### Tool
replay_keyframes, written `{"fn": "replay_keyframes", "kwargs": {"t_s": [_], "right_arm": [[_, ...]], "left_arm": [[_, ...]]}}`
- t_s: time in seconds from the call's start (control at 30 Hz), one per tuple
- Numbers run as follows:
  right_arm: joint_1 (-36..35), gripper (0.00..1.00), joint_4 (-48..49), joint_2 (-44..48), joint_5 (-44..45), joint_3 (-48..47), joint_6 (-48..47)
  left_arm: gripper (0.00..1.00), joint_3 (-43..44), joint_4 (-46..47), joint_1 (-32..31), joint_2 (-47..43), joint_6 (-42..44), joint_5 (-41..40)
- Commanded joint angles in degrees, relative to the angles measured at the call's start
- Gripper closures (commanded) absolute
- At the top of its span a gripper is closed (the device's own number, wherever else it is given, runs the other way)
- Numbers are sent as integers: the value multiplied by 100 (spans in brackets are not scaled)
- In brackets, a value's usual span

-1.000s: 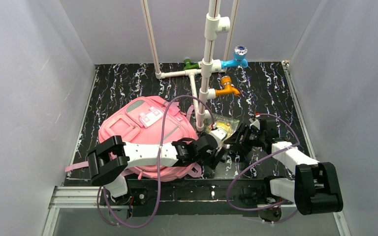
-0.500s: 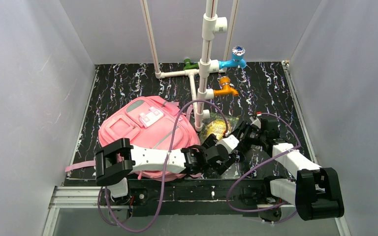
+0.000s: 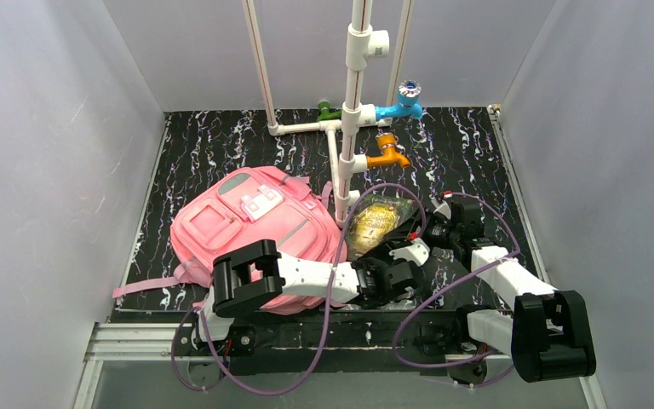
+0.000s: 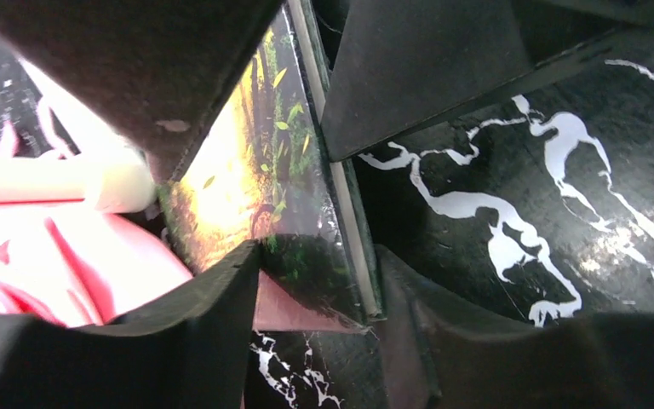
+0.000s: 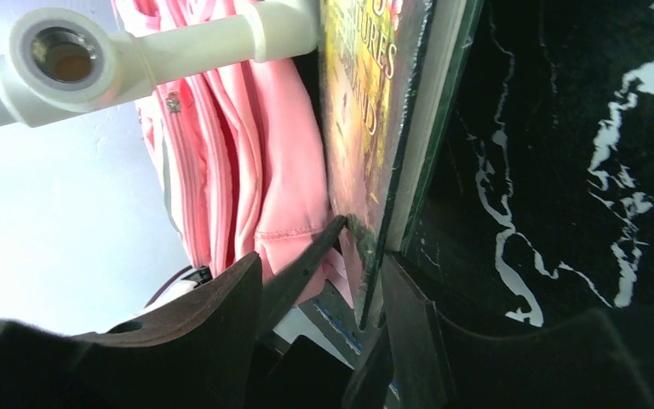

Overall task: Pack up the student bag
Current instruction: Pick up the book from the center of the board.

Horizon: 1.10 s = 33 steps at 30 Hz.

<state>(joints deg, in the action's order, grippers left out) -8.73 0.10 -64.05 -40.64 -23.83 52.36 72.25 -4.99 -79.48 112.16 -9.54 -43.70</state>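
Once both arms have hold of one thin book point(image 3: 376, 223), the chief danger is that they pull against each other. The book stands on edge, tilted, on the worktop point(image 3: 221, 145), just right of the student bag point(image 3: 247, 226). The bag lies front-up at left-centre, its near side under the left arm.

The right fingers point(image 5: 213, 315) are clamped across the book's thickness, with the front cover on one side and the back cover on the other. The left fingers point(image 4: 196, 332) sit either side of its lower corner, though I cannot tell how firmly, if at all, they are pressed against both faces.

If one arm moves before the other lets go, the cover could bend, or the book could twist out and fall flat. A corner grip gives little purchase, so a lone left hold might let the book swing.

The white pipe stand point(image 3: 341, 170) rises just beyond the book and close against the bag. A lift toward the bag could knock the book or a wrist against it. Whether the bag's mouth is open cannot be seen. A closed or slack opening would catch the book's edge.
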Motion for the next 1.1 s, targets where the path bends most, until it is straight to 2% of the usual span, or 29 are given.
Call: {"fn": "replay_keyframes", "kwargs": {"t_s": [0.0,0.07,0.17,0.3,0.4,0.53,0.7,0.9,1.07], "right_arm": [[-84,39,518,155,-161,-326,155],[-93,39,511,156,-143,-324,160],[-94,39,94,197,34,-550,-97],[-94,30,-2509,332,1492,-1843,-1425],[-94,22,-3880,476,2642,-2881,-1994],[-94,13,-4670,699,3510,-3894,-2288],[-94,10,-5178,877,3826,-4642,-2529],[-94,5,-5478,952,4025,-4784,-2924],[-94,2,-5273,952,2849,-4587,-3245]], "left_arm": [[63,388,-508,-23,34,69,-841],[74,445,-606,-23,26,78,-871],[83,429,-644,-23,-74,89,-706],[91,394,-651,-43,-341,71,-353],[94,443,-718,-56,-576,31,62],[98,438,-718,-56,-1087,-185,753],[100,234,-601,-38,-1710,-529,1598],[100,-354,-558,96,-2597,-1076,2198],[100,-1101,-434,574,-3498,-1731,3067]]}}
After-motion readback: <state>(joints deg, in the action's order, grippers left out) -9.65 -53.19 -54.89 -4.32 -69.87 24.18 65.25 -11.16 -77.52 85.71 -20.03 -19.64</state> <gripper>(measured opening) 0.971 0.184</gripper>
